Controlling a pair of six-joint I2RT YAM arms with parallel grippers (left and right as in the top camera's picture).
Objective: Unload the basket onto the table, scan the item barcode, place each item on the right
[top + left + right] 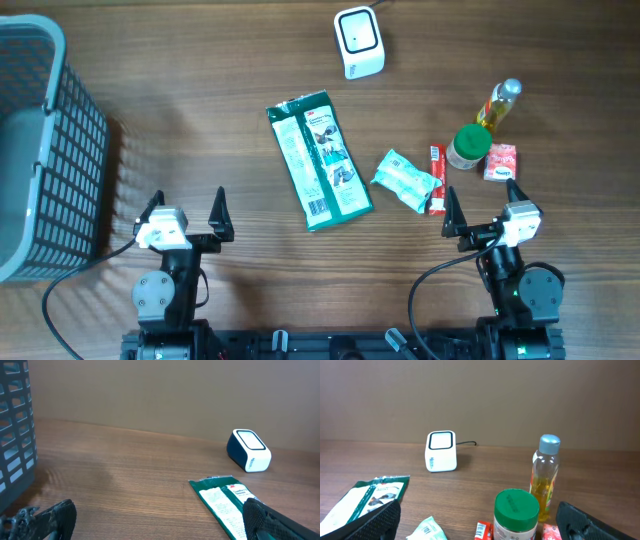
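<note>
Which item you are meant to scan is not marked, so judge them by size; the green packet (320,160) lies flat mid-table, the largest piece, and it looks light, thin and floppy with a slick film, so take it by one long edge or a sealed end, since a pinch in the middle will likely buckle it; the oil bottle (497,104) stands upright at the far right, probably the heaviest thing, smooth and easy to tip, best held around the body below the cap; the green-lidded jar (468,146) stands just beside it, stiff and round, good for a grip across the sides; the small white pouch (405,180) is soft and crinkly, and the red stick sachet (437,178) and red square sachet (501,161) lie flat, hard to get under; the scanner (358,42) sits at the far edge, window slanted toward you; both your tools stand wide and empty, left gripper (187,203) by the basket (40,150), right gripper (481,198) just short of the clutter; the table (200,80) gives open room left of the packet; the right side is crowded.
</note>
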